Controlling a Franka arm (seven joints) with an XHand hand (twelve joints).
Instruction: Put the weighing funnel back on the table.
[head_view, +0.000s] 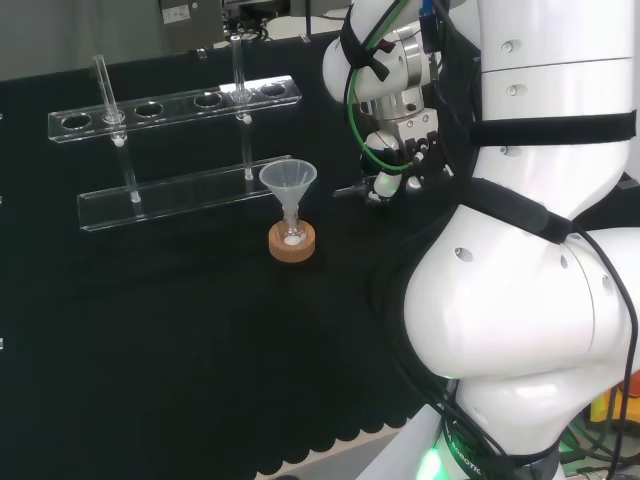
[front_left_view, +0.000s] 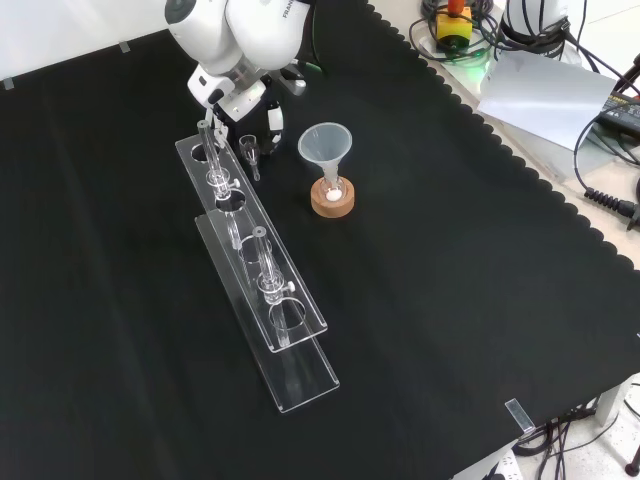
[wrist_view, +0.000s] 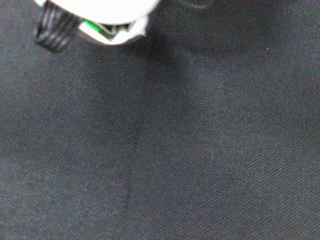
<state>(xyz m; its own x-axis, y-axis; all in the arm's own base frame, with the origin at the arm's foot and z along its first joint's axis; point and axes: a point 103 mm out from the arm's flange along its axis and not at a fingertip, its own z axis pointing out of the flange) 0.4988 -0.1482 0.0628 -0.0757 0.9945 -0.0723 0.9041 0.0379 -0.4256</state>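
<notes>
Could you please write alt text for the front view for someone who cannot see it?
The hand hangs over the black cloth at the top, beside the far end of a clear tube rack. To the rack's right, the funnel stands in a small flask on a cork ring.

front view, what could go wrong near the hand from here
1. The hand is close beside the clear rack and its upright tubes; a sideways move might knock them.
2. The funnel stands tall in a small flask on a cork ring nearby, so a brush could tip it.
3. The small clear weighing funnel by the rack might roll when released.
</notes>
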